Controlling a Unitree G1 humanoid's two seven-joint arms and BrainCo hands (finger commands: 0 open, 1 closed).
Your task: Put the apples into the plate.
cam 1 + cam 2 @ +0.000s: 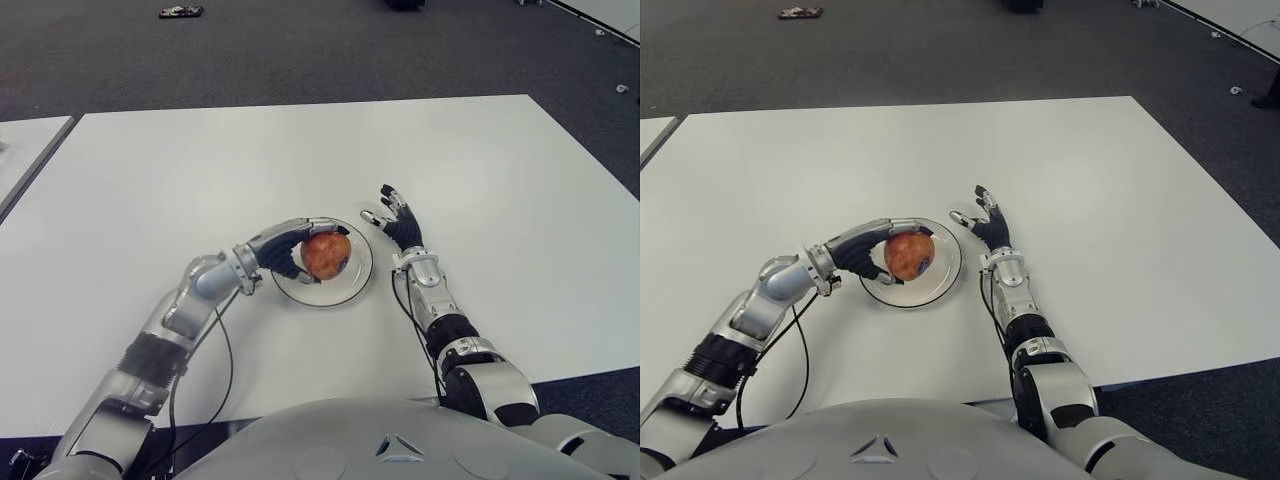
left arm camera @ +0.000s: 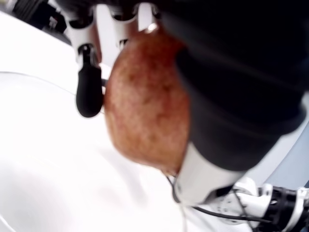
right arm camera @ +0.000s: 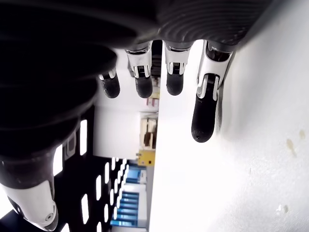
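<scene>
A reddish-orange apple [image 1: 326, 254] sits over the round white plate [image 1: 359, 280] near the table's front middle. My left hand [image 1: 285, 249] reaches in from the left and its fingers wrap the apple; the left wrist view shows the apple [image 2: 147, 101] pressed between a fingertip and the thumb. Whether the apple touches the plate I cannot tell. My right hand [image 1: 394, 219] shows just right of the plate, fingers spread, holding nothing.
The white table [image 1: 300, 160] stretches far behind and to both sides of the plate. A second table edge [image 1: 25, 150] shows at the far left. Dark carpet lies beyond, with a small dark object [image 1: 181, 12] on the floor.
</scene>
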